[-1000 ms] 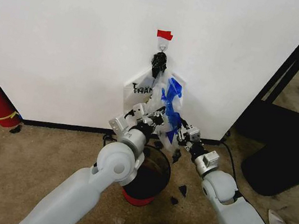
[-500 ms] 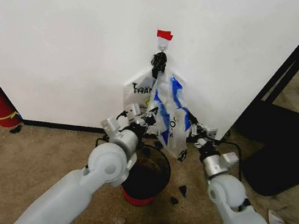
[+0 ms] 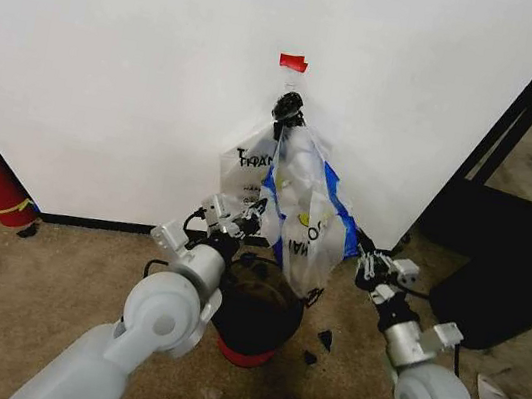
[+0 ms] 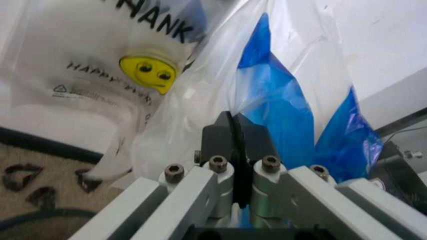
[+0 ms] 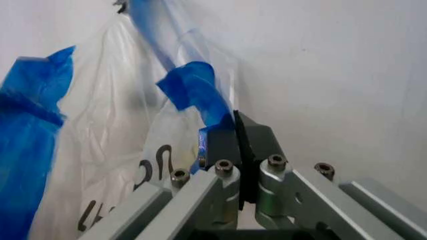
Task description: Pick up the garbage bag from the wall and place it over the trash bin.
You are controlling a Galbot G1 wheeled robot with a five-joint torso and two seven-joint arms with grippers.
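**Bag pinched both sides, above bin**

L gripper: jaws closed on garbage bag edge. Bag is stretched betw. grippers, hung at wall, over trash bin. R gripper: jaws closed on blue bag edge.

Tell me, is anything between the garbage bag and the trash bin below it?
Nothing visible does. The garbage bag, gripped by the left gripper and right gripper, hangs directly above the trash bin; its top is still tied at the wall hook.
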